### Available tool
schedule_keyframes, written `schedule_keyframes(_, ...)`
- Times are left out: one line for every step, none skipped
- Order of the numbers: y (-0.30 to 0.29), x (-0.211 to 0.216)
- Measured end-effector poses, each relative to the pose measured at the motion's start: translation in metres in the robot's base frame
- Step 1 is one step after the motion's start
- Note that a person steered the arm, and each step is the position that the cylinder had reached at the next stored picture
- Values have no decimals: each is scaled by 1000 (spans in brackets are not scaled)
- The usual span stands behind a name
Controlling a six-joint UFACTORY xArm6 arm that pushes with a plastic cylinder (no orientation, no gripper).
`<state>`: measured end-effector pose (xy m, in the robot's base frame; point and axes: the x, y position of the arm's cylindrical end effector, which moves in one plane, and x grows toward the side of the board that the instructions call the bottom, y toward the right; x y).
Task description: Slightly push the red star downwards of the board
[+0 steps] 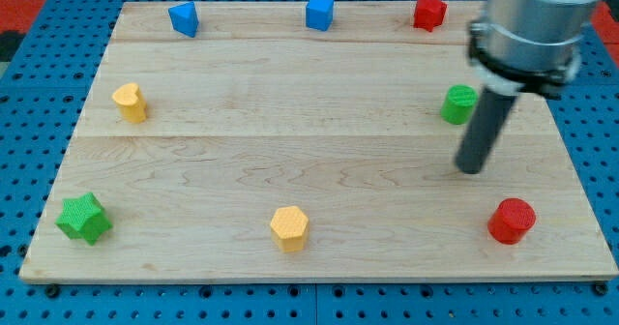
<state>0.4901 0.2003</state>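
Note:
The red star (428, 13) sits at the board's top edge, toward the view's right. My tip (470, 169) rests on the board well below it, a little right of it. The tip is just below and right of the green cylinder (459, 103), which the rod partly borders. The red cylinder (511, 220) lies below and right of the tip.
A blue triangular block (184, 18) and a blue cube (319, 12) sit along the top edge. A yellow block (130, 102) is at the left, a green star (83, 218) at the bottom left, a yellow hexagon (289, 228) at the bottom middle. The wooden board (290, 122) lies on blue pegboard.

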Motion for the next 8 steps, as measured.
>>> schedule_keyframes(65, -20)
schedule_keyframes(87, -88)
schedule_keyframes(95, -148)
schedule_keyframes(109, -173)
schedule_keyframes(109, -173)
schedule_keyframes(122, -198)
schedule_keyframes(133, -260)
schedule_keyframes(118, -299)
